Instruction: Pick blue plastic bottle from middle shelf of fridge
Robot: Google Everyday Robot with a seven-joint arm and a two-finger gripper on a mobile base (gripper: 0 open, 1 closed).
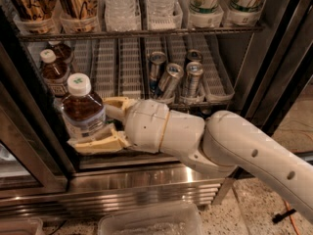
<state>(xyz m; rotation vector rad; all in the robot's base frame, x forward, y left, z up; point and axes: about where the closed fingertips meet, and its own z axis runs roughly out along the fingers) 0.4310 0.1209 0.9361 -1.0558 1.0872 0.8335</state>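
The blue plastic bottle [82,108], clear with a white cap, dark drink and a white bluish label, is held upright between my gripper's cream fingers [100,144]. My gripper [94,124] is shut on it at the left front of the fridge [274,58], just in front of the middle shelf [117,67] with its white slotted lane trays. Two similar bottles [54,72] still stand at the shelf's left end behind it. My white arm [234,146] reaches in from the lower right.
Four tall silver cans [171,77] lean on the middle shelf. The upper shelf holds bottles and cups [122,6]. A black door frame [29,116] stands left. The steel louvred base [146,192] lies below, and a clear plastic bin [151,222] sits on the floor.
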